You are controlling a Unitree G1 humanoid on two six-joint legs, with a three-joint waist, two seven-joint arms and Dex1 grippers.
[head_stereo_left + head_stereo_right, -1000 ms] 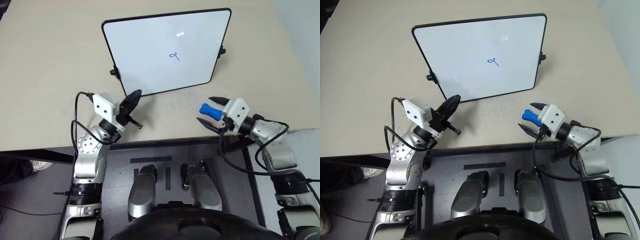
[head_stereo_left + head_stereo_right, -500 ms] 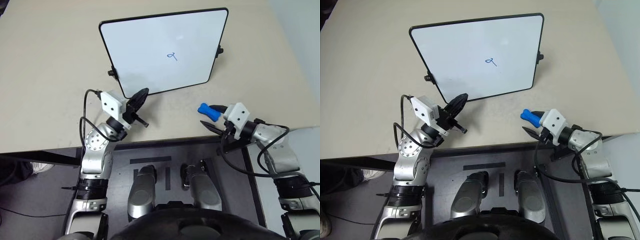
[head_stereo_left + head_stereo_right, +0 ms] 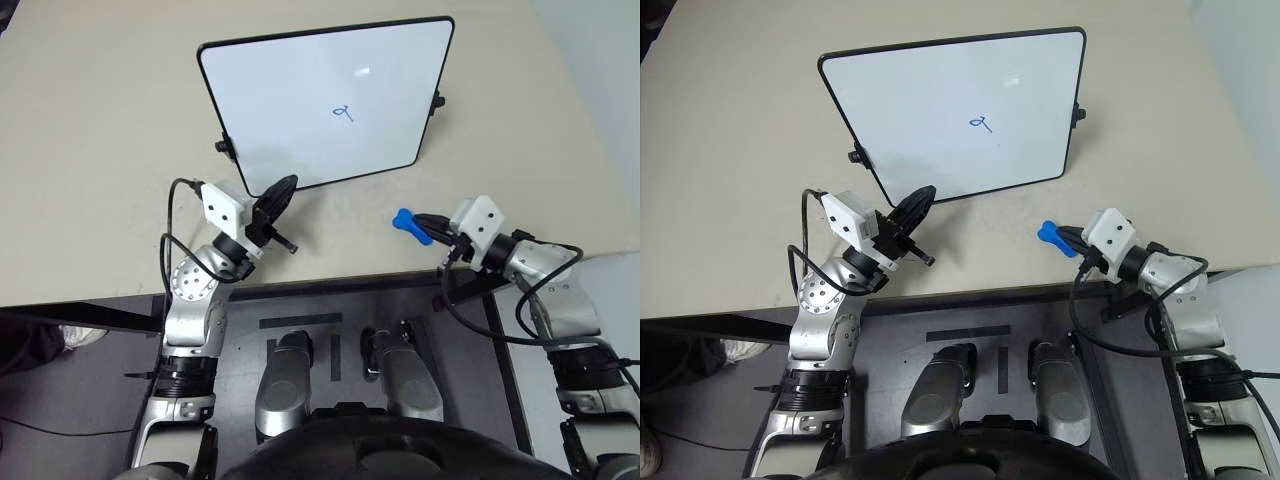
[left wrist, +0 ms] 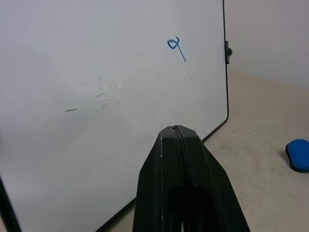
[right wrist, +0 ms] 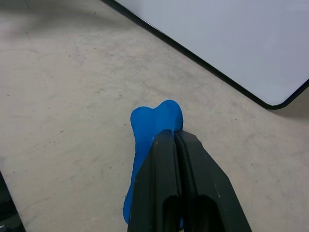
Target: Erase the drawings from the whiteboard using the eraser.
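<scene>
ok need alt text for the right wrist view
The right gripper, fingers shut, is over a small blue eraser on a beige table. Beyond it is a rounded corner of the whiteboard with its thin black frame.

The black fingers hide most of the blue eraser, the whiteboard runs off the picture's edge, and no drawings are in view.
</scene>
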